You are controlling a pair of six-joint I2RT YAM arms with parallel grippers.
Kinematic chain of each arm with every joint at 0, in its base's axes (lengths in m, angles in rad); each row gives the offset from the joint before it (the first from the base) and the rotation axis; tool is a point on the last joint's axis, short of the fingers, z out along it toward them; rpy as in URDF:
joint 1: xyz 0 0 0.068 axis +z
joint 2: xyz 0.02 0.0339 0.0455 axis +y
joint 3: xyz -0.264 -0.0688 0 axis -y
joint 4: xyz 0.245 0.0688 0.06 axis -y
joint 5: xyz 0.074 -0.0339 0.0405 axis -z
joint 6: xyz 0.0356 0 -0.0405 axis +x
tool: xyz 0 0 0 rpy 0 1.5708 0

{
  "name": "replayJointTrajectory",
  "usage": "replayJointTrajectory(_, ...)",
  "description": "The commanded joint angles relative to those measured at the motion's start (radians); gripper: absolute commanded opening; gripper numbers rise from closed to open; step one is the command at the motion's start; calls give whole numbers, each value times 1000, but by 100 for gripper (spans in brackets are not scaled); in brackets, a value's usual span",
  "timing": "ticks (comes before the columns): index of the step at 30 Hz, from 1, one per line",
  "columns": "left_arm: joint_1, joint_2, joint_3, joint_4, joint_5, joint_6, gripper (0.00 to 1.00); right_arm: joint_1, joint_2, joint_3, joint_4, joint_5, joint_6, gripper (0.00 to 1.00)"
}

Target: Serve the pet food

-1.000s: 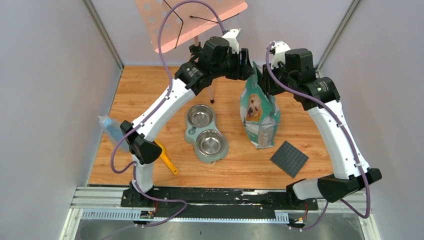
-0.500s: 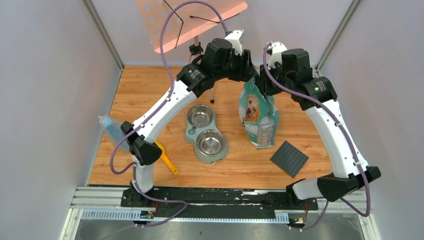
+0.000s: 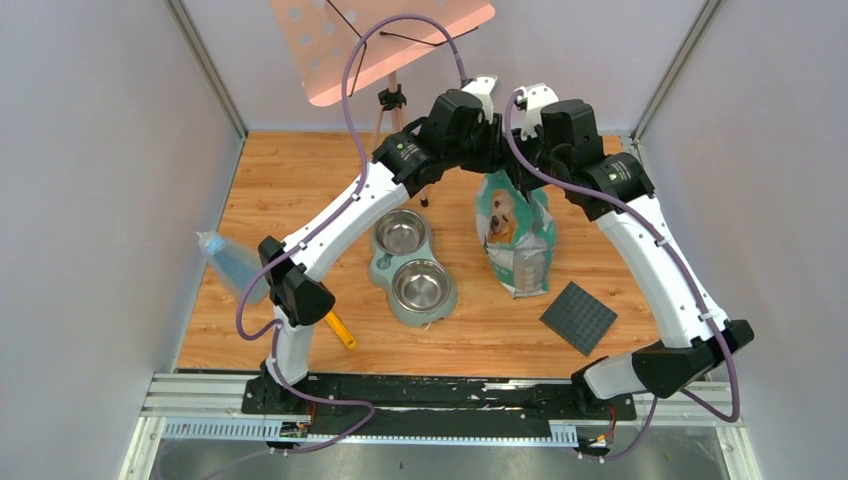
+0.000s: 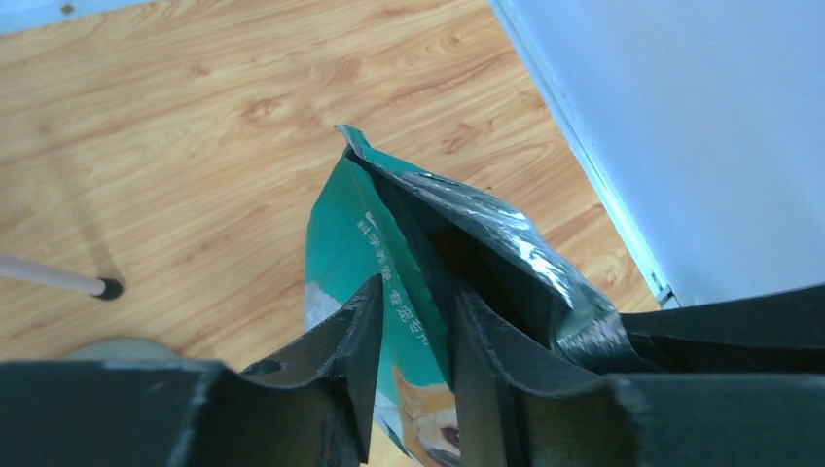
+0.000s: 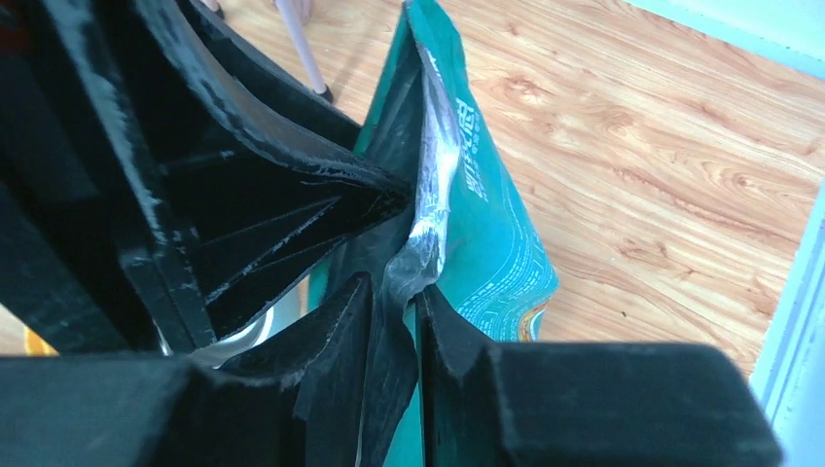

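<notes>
The left gripper (image 4: 416,304) pinches the teal bag (image 4: 340,233) by its front lip at six o'clock; the foil-lined mouth gapes toward twelve, with a stand foot (image 4: 109,288) at nine.

Bag (image 3: 515,235) right of bowls (image 3: 421,286), seemingly upright

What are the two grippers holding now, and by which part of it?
Both hold the bag by its open top: the left gripper pinches one lip of the mouth, the right gripper the opposite lip.
</notes>
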Motion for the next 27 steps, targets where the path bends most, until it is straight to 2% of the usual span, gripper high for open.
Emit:
replayJointTrajectory(1, -5, 25, 47, -57, -94, 12, 31, 16, 21, 13, 21, 127, -24, 23)
replayJointTrajectory(2, -3, 18, 48, -60, -98, 15, 19, 16, 20, 10, 19, 150, -32, 21)
replayJointTrajectory(4, 8, -5, 47, -65, -94, 24, 4, 16, 15, 14, 17, 218, -61, 14)
replayJointTrajectory(6, 22, -37, 42, -67, -82, 33, 0, 10, 29, 46, 12, 307, -93, 1)
replayJointTrajectory(15, 101, -137, 9, -64, -45, 73, 0, -135, 109, 278, 13, 370, -133, 0)
replayJointTrajectory(18, 107, -146, 12, -25, 72, 141, 0, -146, 127, 336, 17, 351, -143, 0)
replayJointTrajectory(23, 103, -129, 105, 79, 320, 166, 0, -140, 109, 360, 30, 241, -141, 0)
replayJointTrajectory(25, 100, -123, 114, 115, 354, 158, 0, -137, 81, 315, 24, 143, -132, 0)
replayJointTrajectory(27, 99, -118, 103, 110, 361, 138, 0, -111, 53, 250, 16, 108, -114, 0)
